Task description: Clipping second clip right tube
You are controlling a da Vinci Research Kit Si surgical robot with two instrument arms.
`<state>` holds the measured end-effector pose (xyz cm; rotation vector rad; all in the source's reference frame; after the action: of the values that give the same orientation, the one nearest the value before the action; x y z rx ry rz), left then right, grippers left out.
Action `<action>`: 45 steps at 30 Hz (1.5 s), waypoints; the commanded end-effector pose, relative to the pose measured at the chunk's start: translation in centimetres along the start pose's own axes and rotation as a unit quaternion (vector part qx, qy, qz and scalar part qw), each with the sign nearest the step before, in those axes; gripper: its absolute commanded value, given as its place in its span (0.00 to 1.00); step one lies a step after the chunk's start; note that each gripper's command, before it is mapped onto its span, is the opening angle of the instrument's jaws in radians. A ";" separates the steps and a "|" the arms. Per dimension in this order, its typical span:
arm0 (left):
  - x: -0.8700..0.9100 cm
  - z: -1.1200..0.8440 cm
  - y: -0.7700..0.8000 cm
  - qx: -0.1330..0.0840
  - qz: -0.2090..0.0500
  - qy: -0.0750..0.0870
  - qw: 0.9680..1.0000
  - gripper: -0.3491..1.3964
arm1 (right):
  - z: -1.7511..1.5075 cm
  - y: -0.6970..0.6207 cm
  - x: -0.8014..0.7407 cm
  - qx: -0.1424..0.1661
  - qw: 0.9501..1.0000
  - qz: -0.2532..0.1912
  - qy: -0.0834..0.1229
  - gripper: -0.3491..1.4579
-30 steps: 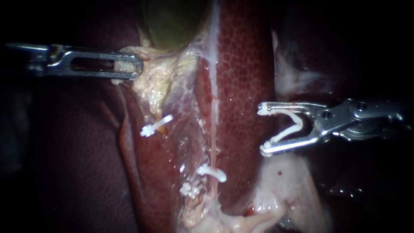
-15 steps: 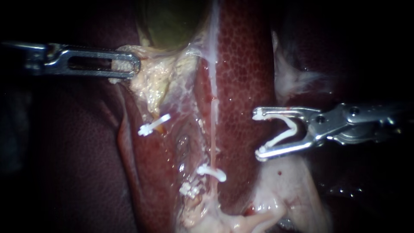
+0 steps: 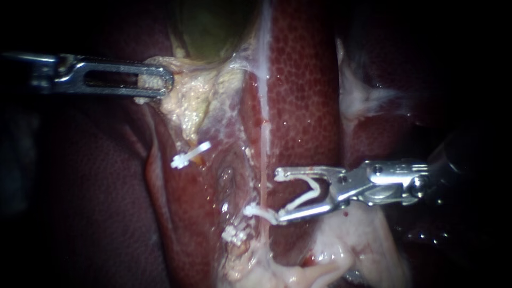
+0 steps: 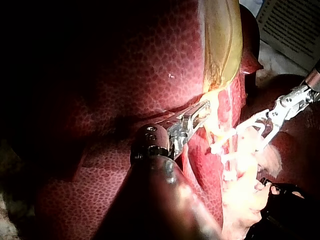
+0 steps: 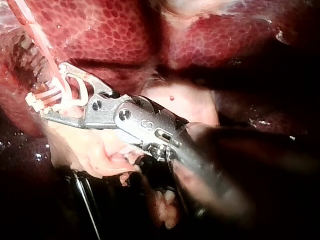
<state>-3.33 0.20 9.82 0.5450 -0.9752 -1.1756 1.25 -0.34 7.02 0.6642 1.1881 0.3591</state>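
While my left instrument (image 3: 162, 80) has its jaws clamped together on pale tissue (image 3: 184, 101) well up and to the left of the right tube (image 3: 263, 176), my right instrument (image 3: 278, 196) sits just to that tube's right. Its jaws are spread wide, each bearing a leg of an open clip (image 3: 304, 201). Their tips reach the tube just above a seated clip (image 3: 262, 213) that crosses it; whether the tube lies between them I cannot tell.
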 end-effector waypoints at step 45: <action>0.02 0.01 -0.03 -0.002 0.000 -0.001 1.000 0.00 | 0.50 0.24 -0.26 0.038 0.995 0.093 0.011 0.03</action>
<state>-3.36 0.16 9.81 0.5413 -0.9749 -1.1783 1.64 -0.45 7.48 0.8467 1.1628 0.4844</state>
